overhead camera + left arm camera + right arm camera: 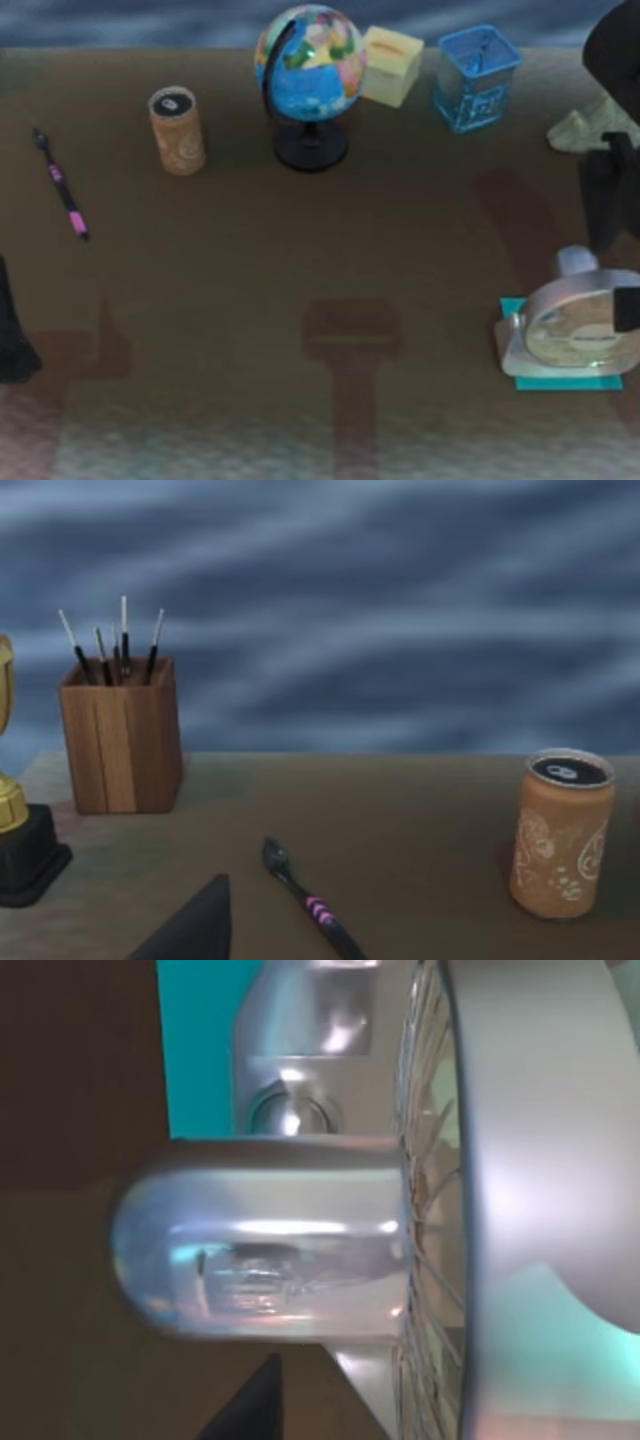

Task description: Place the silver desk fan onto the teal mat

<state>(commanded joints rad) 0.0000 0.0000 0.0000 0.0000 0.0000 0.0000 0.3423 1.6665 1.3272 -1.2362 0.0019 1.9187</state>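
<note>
Top view of a brown tabletop (300, 260) worked by two AgileX arms. At about 4 o'clock, near the right edge, the silver desk fan (575, 330) stands on the teal mat (560, 382); the flat base of the fan covers most of the mat, leaving a teal strip along the near side and a corner at the left. The right tool (628, 308) is at the right edge of the view, touching the ring housing of the fan from the right; whether its fingers are clamped on the ring or parted cannot be told. In the right wrist view the domed motor hub (265, 1240), the wire grille (430, 1210) and the thick ring (545, 1140) fill the picture, with the teal mat (200, 1040) showing behind the base, and a dark fingertip (250, 1410) showing just beside the hub. The left arm (12, 330) is parked at 9 o'clock, at the left edge; how far its tool is open cannot be told. Along the far side, from 10 to 2 o'clock, stand an orange can (178, 130), a colourful globe (308, 80) on a black stand, a pale yellow box (392, 66) and a blue mesh pen cup (475, 78). A black and pink pen (62, 185) lies at 10 o'clock, well left of the can. The left wrist view shows also a wooden brush holder (122, 735) and part of a gold trophy (15, 820) on a black base.
</note>
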